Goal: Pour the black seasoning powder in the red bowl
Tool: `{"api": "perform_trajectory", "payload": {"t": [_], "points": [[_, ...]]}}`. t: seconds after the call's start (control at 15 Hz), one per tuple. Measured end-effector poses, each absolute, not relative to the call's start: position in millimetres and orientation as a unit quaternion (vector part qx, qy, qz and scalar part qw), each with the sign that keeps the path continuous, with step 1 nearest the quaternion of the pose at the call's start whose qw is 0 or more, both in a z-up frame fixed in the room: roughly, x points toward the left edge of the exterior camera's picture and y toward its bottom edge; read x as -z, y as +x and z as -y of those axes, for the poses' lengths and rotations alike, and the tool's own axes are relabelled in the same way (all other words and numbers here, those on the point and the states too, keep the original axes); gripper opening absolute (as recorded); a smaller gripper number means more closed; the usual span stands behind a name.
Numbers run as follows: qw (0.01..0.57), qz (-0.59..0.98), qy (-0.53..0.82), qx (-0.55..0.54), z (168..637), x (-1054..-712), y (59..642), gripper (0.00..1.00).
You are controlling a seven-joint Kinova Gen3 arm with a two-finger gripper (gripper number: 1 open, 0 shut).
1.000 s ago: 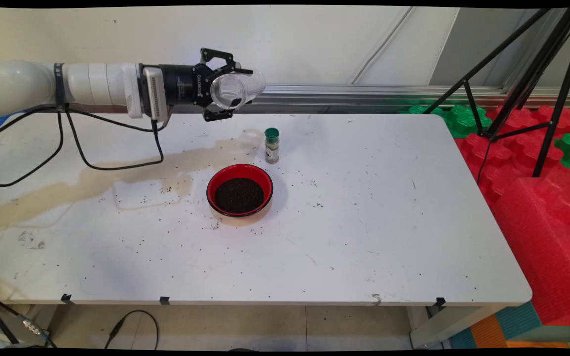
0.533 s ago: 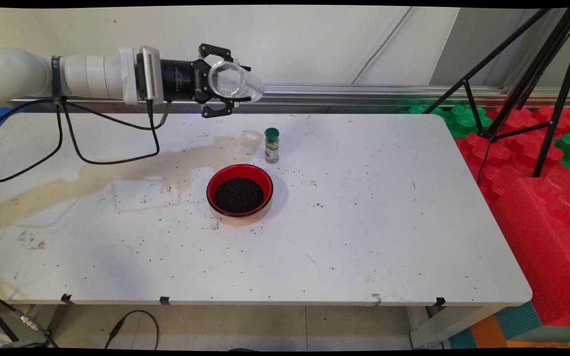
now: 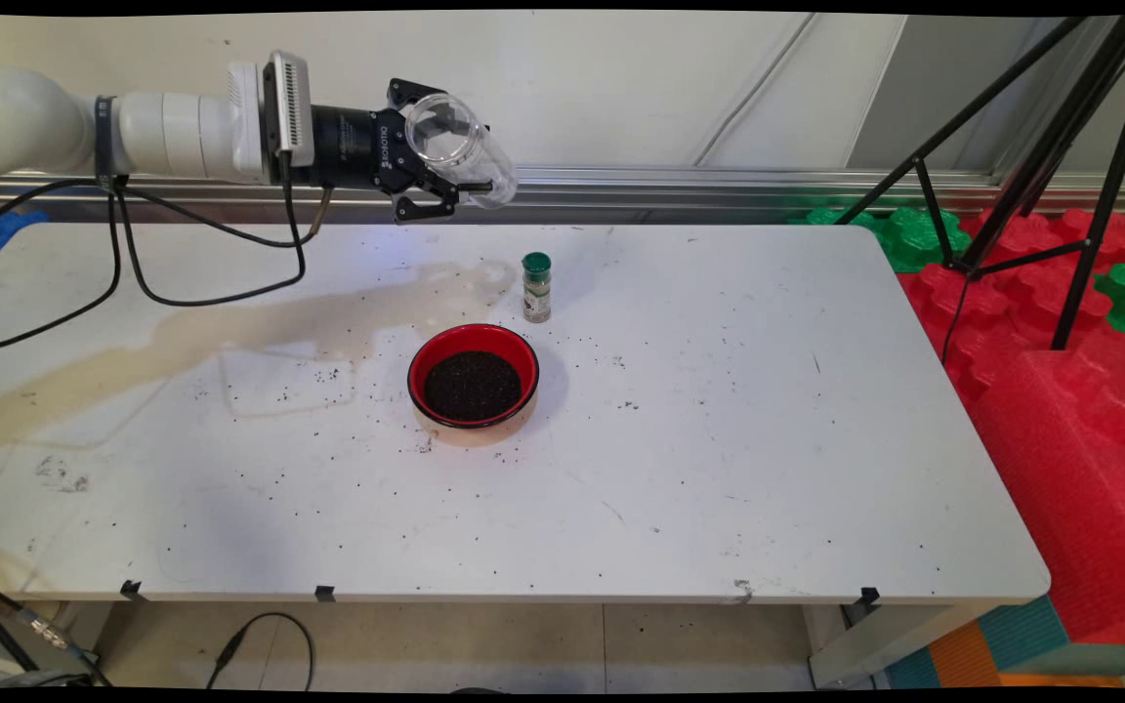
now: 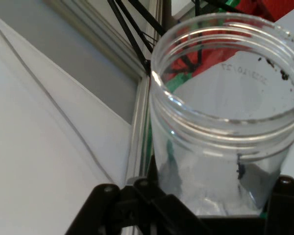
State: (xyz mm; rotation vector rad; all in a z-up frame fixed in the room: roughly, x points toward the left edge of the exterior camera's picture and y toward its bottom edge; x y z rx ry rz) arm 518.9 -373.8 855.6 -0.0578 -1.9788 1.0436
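My gripper (image 3: 445, 161) is shut on a clear plastic jar (image 3: 460, 146), held high above the table's far left part. The jar is tilted, its open mouth turned up and toward the camera, its base pointing down to the right. In the hand view the jar (image 4: 225, 112) fills the right half, nearly empty, with a few dark specks clinging inside. Below and to the right on the table stands a red bowl (image 3: 473, 376) filled with dark grains. A small spice bottle with a green cap (image 3: 536, 287) stands upright just behind the bowl.
The arm's brownish shadow runs across the white table (image 3: 719, 469) from the left edge toward the spice bottle, and dark grains lie scattered around the bowl. Black cables (image 3: 133, 283) hang from the arm. A black tripod (image 3: 1041, 146) and red and green foam blocks (image 3: 1061, 391) stand at the right.
The arm has risen and pulled slightly left, and the wrist has rotated, so the jar's mouth now tips upward instead of facing sideways toward the camera.
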Motion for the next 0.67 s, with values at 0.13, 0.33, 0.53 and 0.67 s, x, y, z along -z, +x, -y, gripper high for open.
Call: {"api": "perform_trajectory", "payload": {"t": [0.13, 0.33, 0.53, 0.67], "points": [[0.445, 0.797, -0.009, -0.408, 374, -857, 521, 0.00], [0.466, 0.798, 0.030, -0.381, 375, -861, 525, 0.00], [0.485, 0.798, 0.071, -0.352, 376, -864, 530, 0.00], [0.492, 0.798, 0.090, -0.337, 377, -866, 534, 0.00]]}}
